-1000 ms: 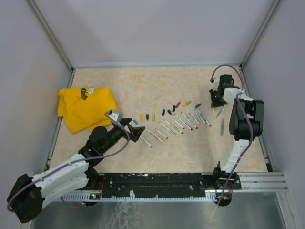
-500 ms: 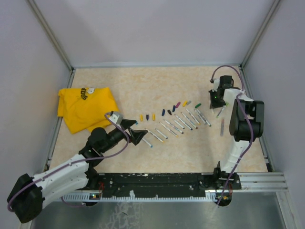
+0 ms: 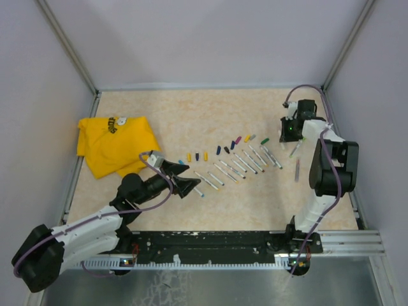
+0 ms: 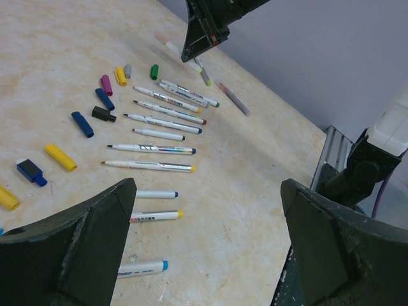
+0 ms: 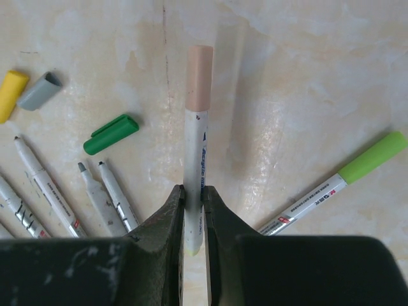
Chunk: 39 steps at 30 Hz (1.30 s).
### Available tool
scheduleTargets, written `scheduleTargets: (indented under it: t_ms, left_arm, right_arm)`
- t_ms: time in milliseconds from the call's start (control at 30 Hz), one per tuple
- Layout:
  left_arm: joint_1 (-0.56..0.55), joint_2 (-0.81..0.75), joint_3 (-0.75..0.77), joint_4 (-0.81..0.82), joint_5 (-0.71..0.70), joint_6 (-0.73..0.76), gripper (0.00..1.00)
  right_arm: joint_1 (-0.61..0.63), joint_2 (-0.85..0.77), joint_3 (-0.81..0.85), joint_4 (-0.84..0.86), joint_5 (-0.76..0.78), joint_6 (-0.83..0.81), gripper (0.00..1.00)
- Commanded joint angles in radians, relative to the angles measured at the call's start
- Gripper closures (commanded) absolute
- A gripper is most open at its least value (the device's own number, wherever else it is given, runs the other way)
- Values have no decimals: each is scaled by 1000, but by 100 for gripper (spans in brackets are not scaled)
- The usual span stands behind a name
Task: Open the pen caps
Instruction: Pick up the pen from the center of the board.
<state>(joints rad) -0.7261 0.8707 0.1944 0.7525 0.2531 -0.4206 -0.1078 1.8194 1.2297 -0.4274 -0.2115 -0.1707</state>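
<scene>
Left gripper (image 3: 189,180) advanced, perhaps half-hiding cyan-tipped pen (image 4: 143,268)

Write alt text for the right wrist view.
The right gripper pinches a white pen, peach cap on. A green cap, grey cap, yellow cap and uncapped pens lie left of it, a lime-capped pen right.

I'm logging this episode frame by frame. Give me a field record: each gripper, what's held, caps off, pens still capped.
right gripper: shut on thin white pen, peach plastic cap on
left gripper: open, empty, above thin whitish uncapped pens
caps off: stubby coloured plastic caps in a row beside those pens
still capped: white pen with lime-green cap, lying loose
other: crumpled yellow cloth, far left
</scene>
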Motion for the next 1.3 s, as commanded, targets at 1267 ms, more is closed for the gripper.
scheduleTargets:
  t_ms: [1267]
  left_arm:
    - [201, 494, 285, 592, 345, -336, 1]
  right_arm:
    - [203, -475, -204, 88, -998, -87, 100]
